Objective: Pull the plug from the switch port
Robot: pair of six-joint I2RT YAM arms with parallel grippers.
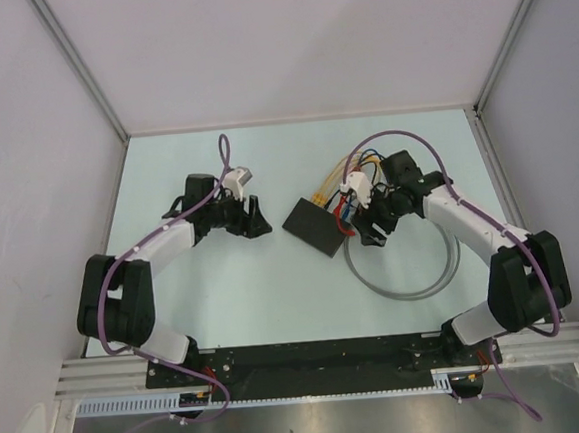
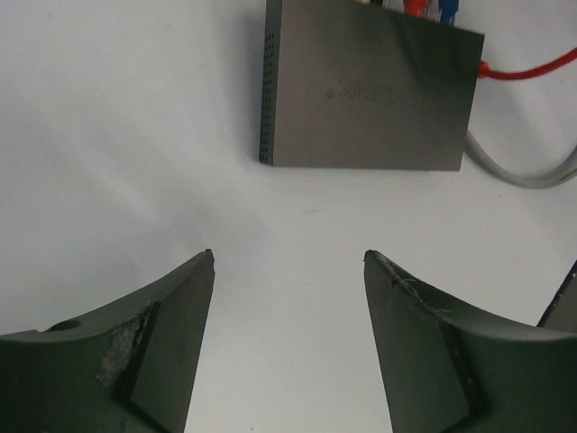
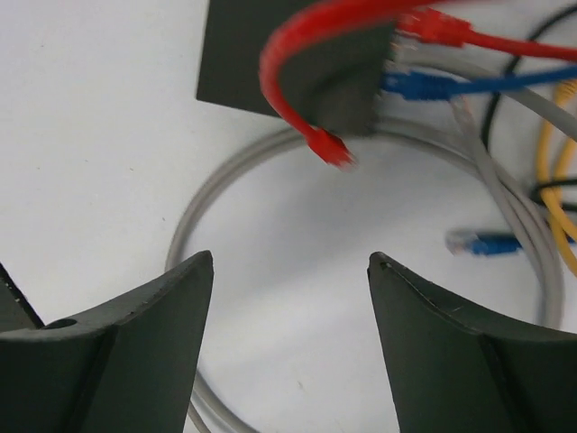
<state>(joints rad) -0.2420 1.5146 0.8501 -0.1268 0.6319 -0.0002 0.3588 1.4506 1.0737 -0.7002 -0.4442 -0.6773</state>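
The switch [image 1: 315, 226] is a flat matte-black box lying mid-table. It also shows in the left wrist view [image 2: 365, 99] and the right wrist view [image 3: 270, 54]. A red plug [image 3: 433, 27] and a blue plug [image 3: 415, 86] sit in its sockets. A red cable arches over the box and ends in a free red plug [image 3: 329, 146], blurred, just off its corner. My left gripper [image 2: 288, 257] is open and empty, a short way left of the switch [image 1: 260, 222]. My right gripper [image 3: 290, 260] is open and empty, just right of the switch [image 1: 366, 233], above the grey cable.
A grey cable [image 1: 405, 286] loops on the table in front of the right gripper. Yellow cables [image 3: 554, 171], a black cable and a loose blue plug [image 3: 478, 242] lie to the right of the switch. White walls stand on three sides.
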